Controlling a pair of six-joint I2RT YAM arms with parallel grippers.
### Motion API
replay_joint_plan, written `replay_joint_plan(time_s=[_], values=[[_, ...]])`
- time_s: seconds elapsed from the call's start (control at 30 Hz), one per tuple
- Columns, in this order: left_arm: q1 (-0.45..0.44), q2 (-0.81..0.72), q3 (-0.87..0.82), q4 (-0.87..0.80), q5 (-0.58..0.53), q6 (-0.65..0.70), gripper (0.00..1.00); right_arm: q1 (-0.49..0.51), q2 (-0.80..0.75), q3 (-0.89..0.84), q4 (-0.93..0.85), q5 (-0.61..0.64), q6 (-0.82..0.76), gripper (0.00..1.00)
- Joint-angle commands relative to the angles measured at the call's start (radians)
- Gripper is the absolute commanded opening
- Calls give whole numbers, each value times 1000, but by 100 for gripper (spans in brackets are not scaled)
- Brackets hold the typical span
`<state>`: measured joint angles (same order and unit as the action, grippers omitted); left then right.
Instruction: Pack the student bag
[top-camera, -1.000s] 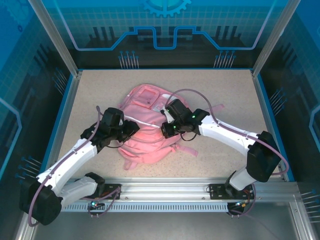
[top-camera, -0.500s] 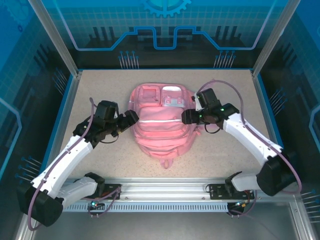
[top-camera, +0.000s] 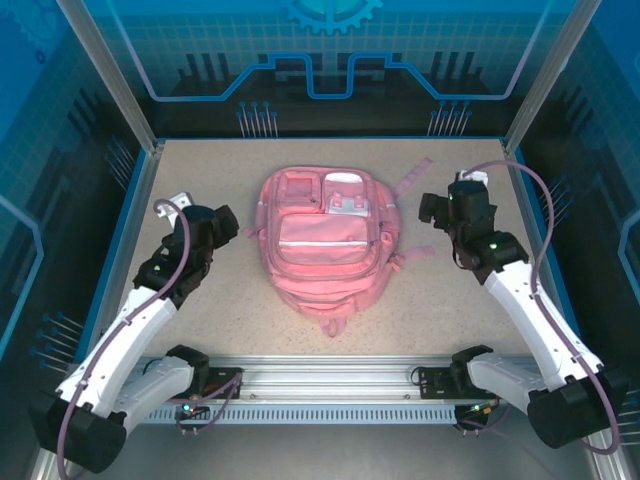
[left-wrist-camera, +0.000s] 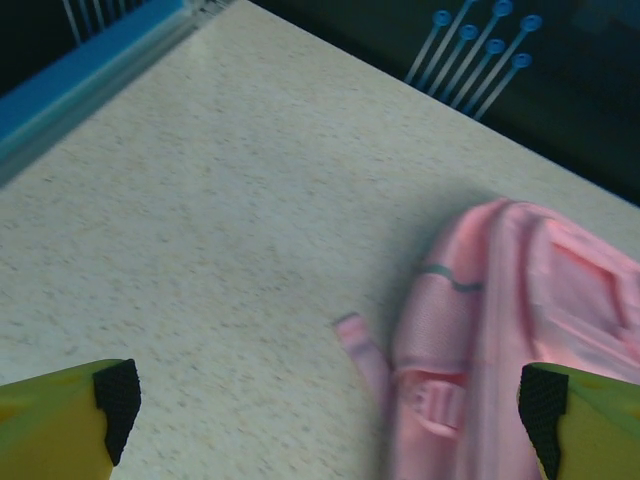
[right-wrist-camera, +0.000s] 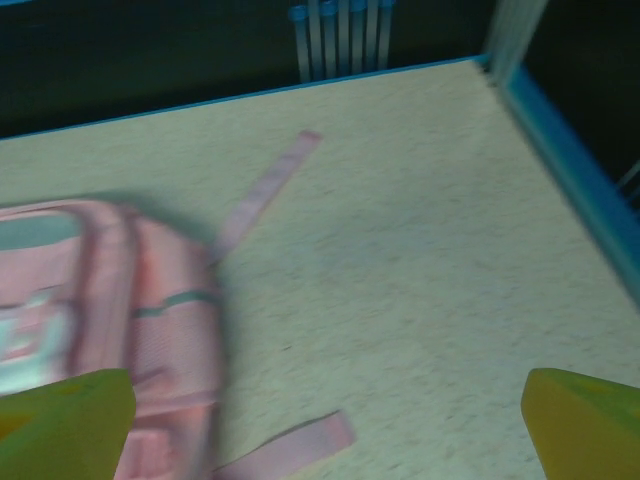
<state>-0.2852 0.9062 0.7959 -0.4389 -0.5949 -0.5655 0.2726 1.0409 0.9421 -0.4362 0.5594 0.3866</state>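
The student bag (top-camera: 325, 245) is a pink backpack lying flat mid-table, front pockets up, with its top toward the near edge. My left gripper (top-camera: 228, 226) hovers open just left of the bag, apart from it. In the left wrist view the bag (left-wrist-camera: 520, 300) and a short strap end (left-wrist-camera: 358, 345) lie ahead on the right, between my wide-set fingers (left-wrist-camera: 118, 405). My right gripper (top-camera: 436, 210) stands open to the bag's right, holding nothing. Its wrist view has the bag (right-wrist-camera: 110, 300) on the left and two loose straps (right-wrist-camera: 265, 190) on bare table.
A raised blue rim (top-camera: 135, 215) borders the speckled table, with metal posts (top-camera: 530, 110) at the far corners. An aluminium rail (top-camera: 330, 385) runs along the near edge. Bare table lies left and right of the bag.
Both grippers have opened and drawn outward from the bag, left one to the left, right one to the right. The bag, bunched a second ago, now lies flat and spread.
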Motion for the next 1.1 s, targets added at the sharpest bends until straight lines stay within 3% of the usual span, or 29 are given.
replay_joint_plan(time_s=[0.0, 0.13, 0.33, 0.5, 0.77, 1.07], values=[[13, 2, -88, 156, -117, 87, 99, -39, 0, -143, 198, 188, -54, 100], [29, 18, -156, 221, -120, 123, 99, -104, 45, -231, 267, 129, -69, 100], [63, 62, -337, 562, -108, 306, 99, -121, 116, -403, 594, 40, -185, 100], [108, 106, -441, 827, 6, 418, 99, -137, 159, -482, 809, -72, -261, 100], [166, 277, -527, 1216, 319, 540, 99, -165, 230, -591, 1096, -255, -313, 100], [213, 429, -512, 1332, 391, 573, 99, -191, 357, -601, 1267, -296, -332, 100]])
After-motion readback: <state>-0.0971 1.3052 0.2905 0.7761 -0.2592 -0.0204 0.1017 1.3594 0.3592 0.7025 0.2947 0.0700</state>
